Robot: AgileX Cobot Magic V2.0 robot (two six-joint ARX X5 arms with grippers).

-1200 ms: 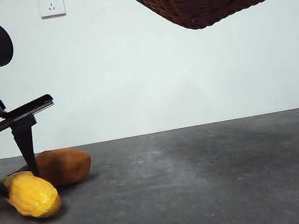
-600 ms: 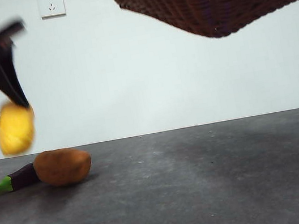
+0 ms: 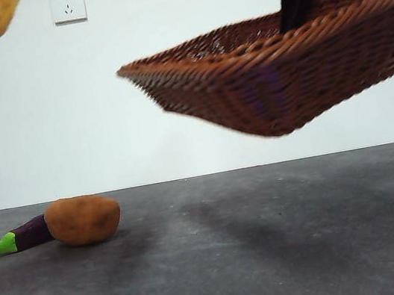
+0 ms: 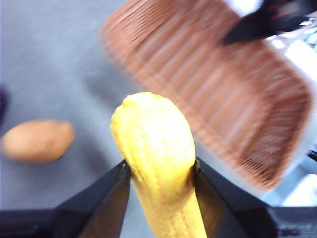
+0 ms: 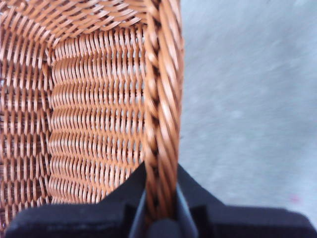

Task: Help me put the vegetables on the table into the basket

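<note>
Two end effectors clamped, left on bumpy yellow corn cob, right on wicker basket rim.

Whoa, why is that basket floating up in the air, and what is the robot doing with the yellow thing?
The right tool is clamped on the braided rim of the brown woven wicker basket, holding it tilted above the dark grey table. The left tool grips the bumpy yellow corn cob high up beside it. The rounded brown potato and dark purple eggplant lie on the table, touching.
</note>
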